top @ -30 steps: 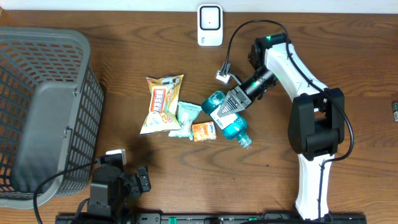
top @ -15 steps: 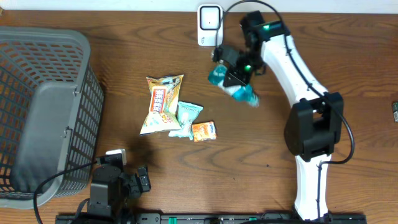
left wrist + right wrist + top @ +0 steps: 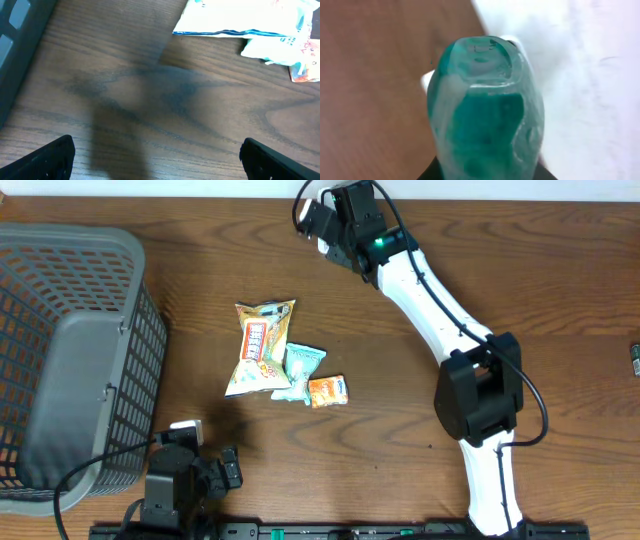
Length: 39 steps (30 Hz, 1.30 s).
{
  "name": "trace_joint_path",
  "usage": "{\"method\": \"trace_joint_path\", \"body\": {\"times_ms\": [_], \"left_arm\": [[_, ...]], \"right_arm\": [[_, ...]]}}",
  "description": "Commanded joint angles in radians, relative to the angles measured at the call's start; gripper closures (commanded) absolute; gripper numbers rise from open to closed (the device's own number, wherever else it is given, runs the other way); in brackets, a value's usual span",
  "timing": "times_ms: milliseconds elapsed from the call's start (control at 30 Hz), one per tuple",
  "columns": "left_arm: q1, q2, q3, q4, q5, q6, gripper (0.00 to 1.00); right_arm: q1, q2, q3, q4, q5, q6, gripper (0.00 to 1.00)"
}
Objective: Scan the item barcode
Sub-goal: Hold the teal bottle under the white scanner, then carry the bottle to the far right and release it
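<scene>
Basket [image 3: 152, 350] blocks left, packets [image 3: 262, 345] clutter centre, open tabletop [image 3: 195, 330] between them

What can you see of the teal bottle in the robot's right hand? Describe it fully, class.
The teal bottle looks like translucent plastic with rounded sides, and it seems to hold blue-green liquid. The end pointing away from the wrist camera looks like a moulded, indented base. It is held off the wooden table by the right hand, which is closed around it. Something white and blurred lies behind it. No label or barcode shows, and from overhead the arm hides it.
</scene>
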Motion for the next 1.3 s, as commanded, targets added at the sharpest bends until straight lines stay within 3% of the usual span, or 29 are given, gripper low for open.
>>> {"method": "trace_joint_path", "body": {"times_ms": [0,267,733,933,1267], "left_arm": [[0.005,-0.002,0.005,-0.002,-0.005,0.012,0.02],[0.005,-0.002,0.005,-0.002,-0.005,0.012,0.02],[0.005,-0.002,0.005,-0.002,-0.005,0.012,0.02],[0.005,-0.002,0.005,-0.003,-0.005,0.012,0.02],[0.005,-0.002,0.005,-0.002,-0.005,0.012,0.02]], "right_arm": [[-0.010,0.058,0.023,0.124,0.109,-0.067,0.99],[-0.006,0.166,0.023,0.446,0.183,-0.181,0.99],[0.002,0.172,0.023,0.507,0.301,-0.175,0.99],[-0.078,0.104,0.023,0.404,0.452,-0.149,0.99],[-0.377,0.026,0.023,-0.018,0.534,0.059,0.99]]}}
